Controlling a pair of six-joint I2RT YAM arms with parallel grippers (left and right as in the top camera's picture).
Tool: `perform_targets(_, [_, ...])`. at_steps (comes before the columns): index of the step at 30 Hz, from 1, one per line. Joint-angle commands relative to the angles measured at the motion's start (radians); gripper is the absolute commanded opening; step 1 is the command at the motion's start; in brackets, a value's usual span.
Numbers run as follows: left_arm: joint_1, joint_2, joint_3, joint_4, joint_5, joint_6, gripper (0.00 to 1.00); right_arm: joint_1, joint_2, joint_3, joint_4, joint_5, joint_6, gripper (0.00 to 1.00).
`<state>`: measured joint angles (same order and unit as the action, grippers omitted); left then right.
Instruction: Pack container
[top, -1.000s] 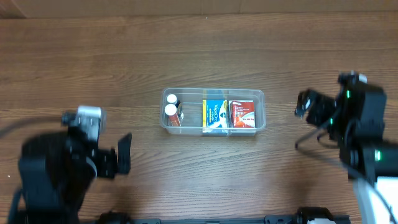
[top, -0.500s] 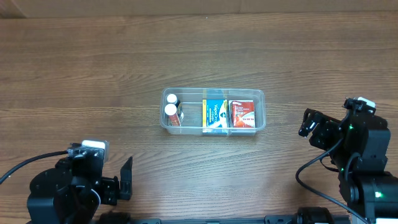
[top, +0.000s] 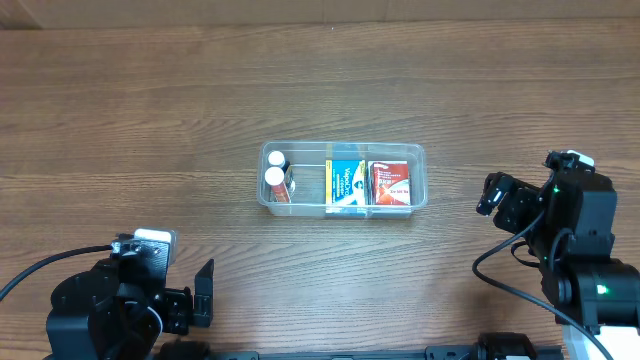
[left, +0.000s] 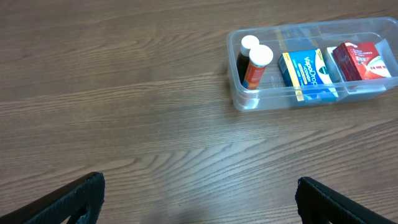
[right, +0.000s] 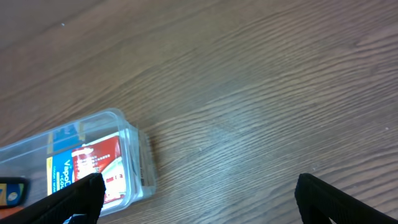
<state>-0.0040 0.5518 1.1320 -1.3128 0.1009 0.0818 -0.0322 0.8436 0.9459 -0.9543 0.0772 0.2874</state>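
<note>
The clear plastic container (top: 420, 155) sits at the table's middle. Inside it are two white-capped bottles (top: 274, 178) at its left end, a blue box (top: 347, 183) in the middle and a red box (top: 391, 184) at the right. It also shows in the left wrist view (left: 249, 102) and in the right wrist view (right: 134, 140). My left gripper (top: 203, 293) is open and empty at the front left, well away from the container. My right gripper (top: 490, 195) is open and empty to the right of the container, apart from it.
The wooden table (top: 150, 110) surrounds the container. Black cables trail from both arms near the front edge. A pale strip runs along the table's far edge.
My left arm has drawn back toward the front edge. My right arm moved back, then shifted slightly forward. The container and its contents have not moved.
</note>
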Motion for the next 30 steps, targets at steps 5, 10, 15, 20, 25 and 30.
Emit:
perform_targets(5, [0.003, -0.004, -0.007, 0.001, -0.007, 0.016, 1.0, -0.001, -0.047, -0.004, -0.058, 0.106, -0.003, 1.0])
perform_targets(10, [0.003, -0.004, -0.007, 0.001, -0.007, 0.016, 1.0, -0.001, -0.115, -0.004, -0.065, 0.105, -0.003, 1.0])
perform_targets(15, [0.003, -0.004, -0.007, 0.001, -0.007, 0.016, 1.0, -0.001, -0.225, -0.029, -0.041, 0.042, -0.076, 1.0])
perform_targets(20, [0.003, -0.004, -0.007, 0.001, -0.007, 0.016, 1.0, -0.001, -0.359, -0.149, 0.098, -0.048, -0.209, 1.0])
perform_targets(25, [0.003, -0.004, -0.007, 0.001, -0.007, 0.016, 1.0, 0.0, -0.524, -0.332, 0.25, -0.105, -0.217, 1.0])
perform_targets(30, [0.003, -0.004, -0.007, 0.001, -0.007, 0.016, 1.0, 0.033, -0.639, -0.51, 0.479, -0.129, -0.218, 1.0])
